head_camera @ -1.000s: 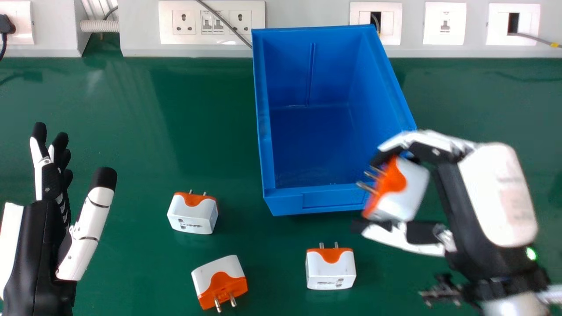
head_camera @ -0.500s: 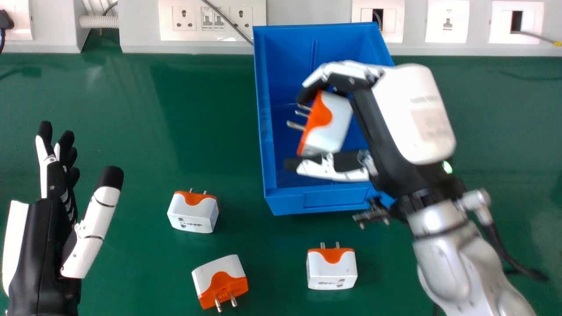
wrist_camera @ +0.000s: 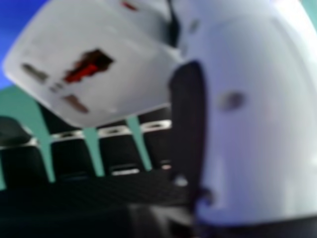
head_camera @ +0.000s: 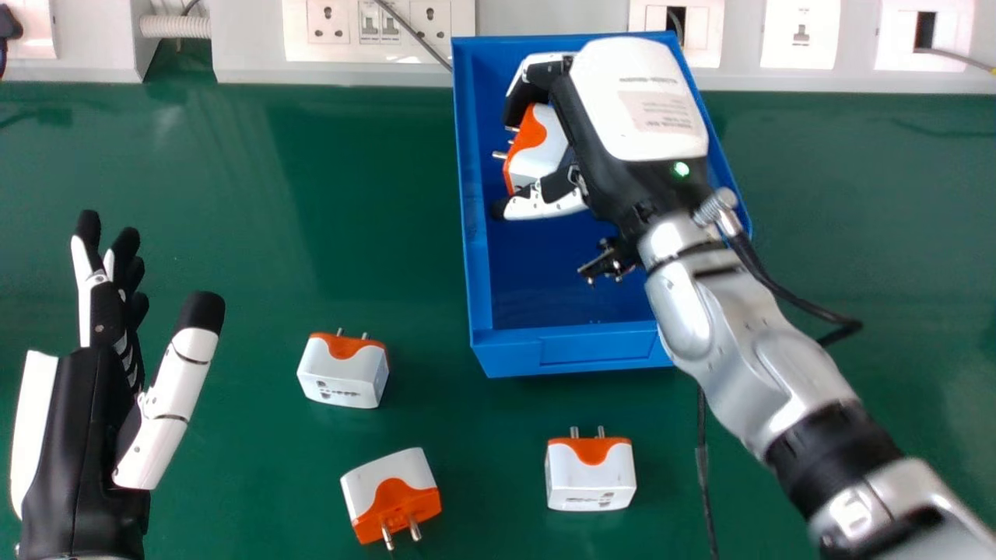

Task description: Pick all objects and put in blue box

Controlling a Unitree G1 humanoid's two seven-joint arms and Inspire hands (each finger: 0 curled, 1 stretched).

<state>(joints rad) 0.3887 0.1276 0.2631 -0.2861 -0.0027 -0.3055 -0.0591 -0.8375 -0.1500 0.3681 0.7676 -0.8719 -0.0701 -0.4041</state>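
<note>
My right hand (head_camera: 638, 101) is over the far part of the blue box (head_camera: 560, 350), its fingers and thumb curled round a white and orange adapter (head_camera: 538, 152) with pins facing left. In the right hand view, the adapter's white socket face (wrist_camera: 94, 74) sits against my right hand's thumb (wrist_camera: 257, 114). Three more adapters lie on the green table: one left of the box (head_camera: 342, 372), another nearer the front with its pins toward me (head_camera: 393, 498), a third in front of the box (head_camera: 591, 476). My left hand (head_camera: 85, 404) stands open at the left.
A pale wall panel (head_camera: 545, 19) with sockets runs behind the green table (head_camera: 233, 233), close to the box's back edge. A grey cable (head_camera: 412, 35) hangs down beside the box's far left corner. A dark cable (head_camera: 703, 467) hangs by my right forearm.
From the box's near right corner, my right hand has moved up and left in the head view, over its far part, carrying the adapter. My left hand has shifted slightly right.
</note>
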